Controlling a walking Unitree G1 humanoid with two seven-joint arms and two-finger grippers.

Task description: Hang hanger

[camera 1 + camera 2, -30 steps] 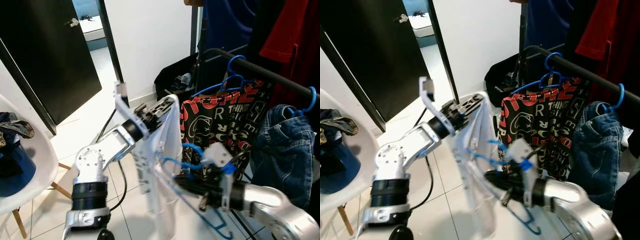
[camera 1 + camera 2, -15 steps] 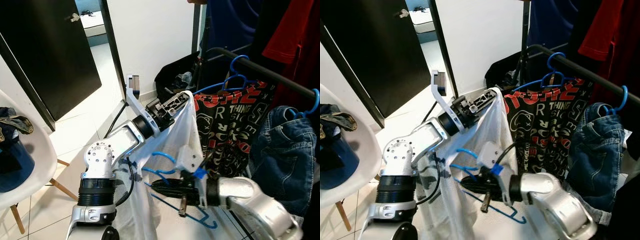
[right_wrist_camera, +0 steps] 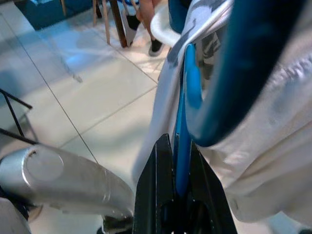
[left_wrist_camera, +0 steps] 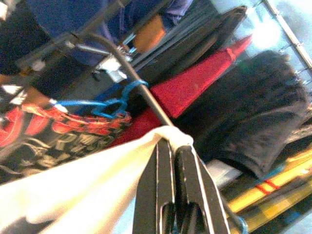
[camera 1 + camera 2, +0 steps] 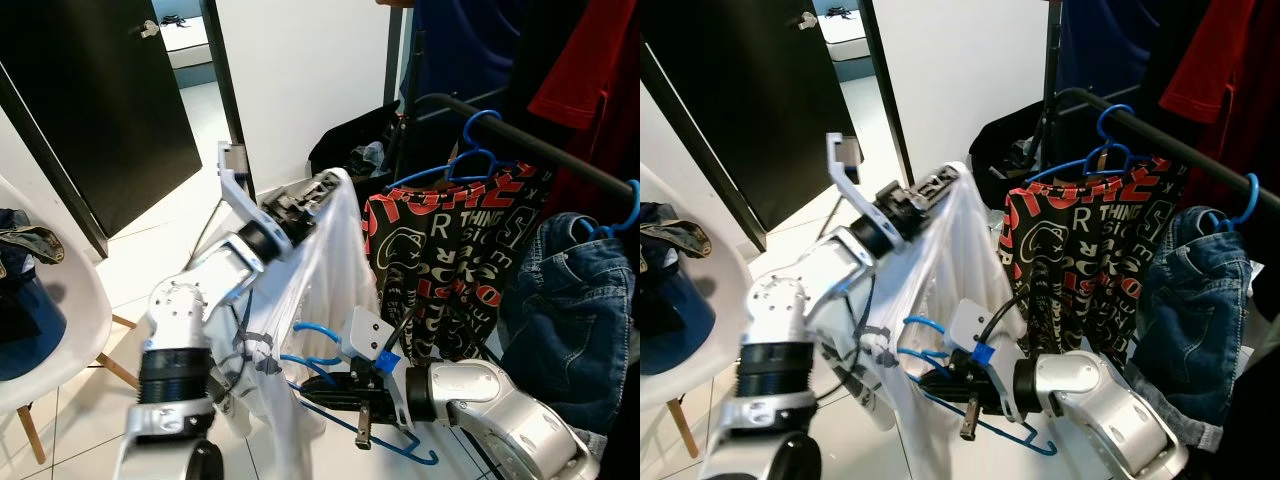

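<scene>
The blue hanger point(image 5: 345, 400) sits low in front of the robot, pinched between the closed black fingers of the right gripper point(image 5: 940, 385); the right wrist view shows its blue bar point(image 3: 183, 141) running straight between them. Half a second ago the hanger was held a little higher and nearer the rail; now the right arm has drawn it down and in toward the body. The left gripper point(image 5: 318, 187), still raised close to the printed garment, has barely moved while keeping its fingers clamped on the top edge of the white shirt point(image 5: 330, 270). In the left wrist view the cloth point(image 4: 170, 136) bunches at the fingertips.

The shirt hangs from the left gripper down past the hanger, just beside and partly draped over it, so the robot seems to be fitting garment and hanger together, not yet reaching for the rail. The hanger's hook looks well short of the dark rail point(image 5: 520, 145), which lies up and beyond the right gripper.

On that rail, blue hangers carry a red-and-black printed garment point(image 5: 440, 250) and denim jeans point(image 5: 570, 300), with dark blue and red clothes higher up. Underfoot is pale tiled floor point(image 5: 170, 250). Beyond the left gripper stand a white wall and a black door point(image 5: 100, 110); a white chair point(image 5: 60, 320) with clothes on it sits off to the robot's left.
</scene>
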